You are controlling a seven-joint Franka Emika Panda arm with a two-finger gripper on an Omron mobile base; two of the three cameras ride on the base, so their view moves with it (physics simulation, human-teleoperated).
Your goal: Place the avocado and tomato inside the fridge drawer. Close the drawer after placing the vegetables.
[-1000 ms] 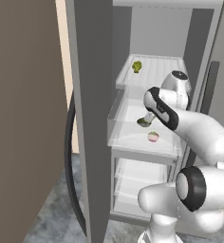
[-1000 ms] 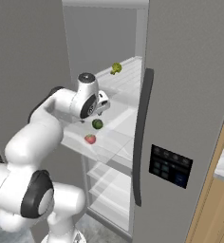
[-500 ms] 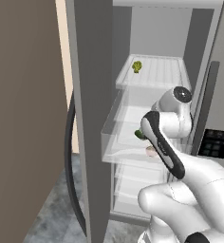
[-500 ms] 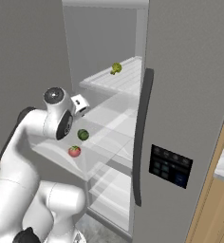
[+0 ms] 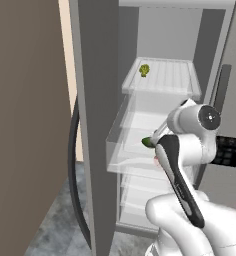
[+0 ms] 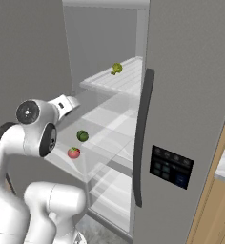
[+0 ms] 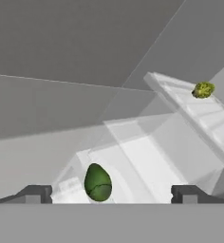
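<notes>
The fridge is open. Inside it there is one fridge drawer, a wide see-through bin with whitish walls. It is pulled out toward the robot.

Two task things lie in the drawer. One is the avocado, a small dark green oval. One is the tomato, a small shiny red ball. They lie near each other but do not touch. From the right base view the tomato sits closer to the front wall of the drawer and the avocado sits a bit further in. In the left base view only a bit of the avocado peeks out from behind the white arm, and a tiny bit of red shows just below it. In the hand view the avocado lies low in the middle, on the pale drawer floor.

Above the drawer there is one flat white ribbed shelf. On it sits one lumpy yellow-green thing, all alone, well apart from the drawer things.

There is one gripper. Its jaws are spread wide apart and hold nothing. Its two dark fingertips stand far out to each side, with the avocado well beyond them, down in the drawer, and it touches neither tip. The gripper hangs over the drawer, well above and away from the avocado.

One long dark handle runs down the closed door on the right.
</notes>
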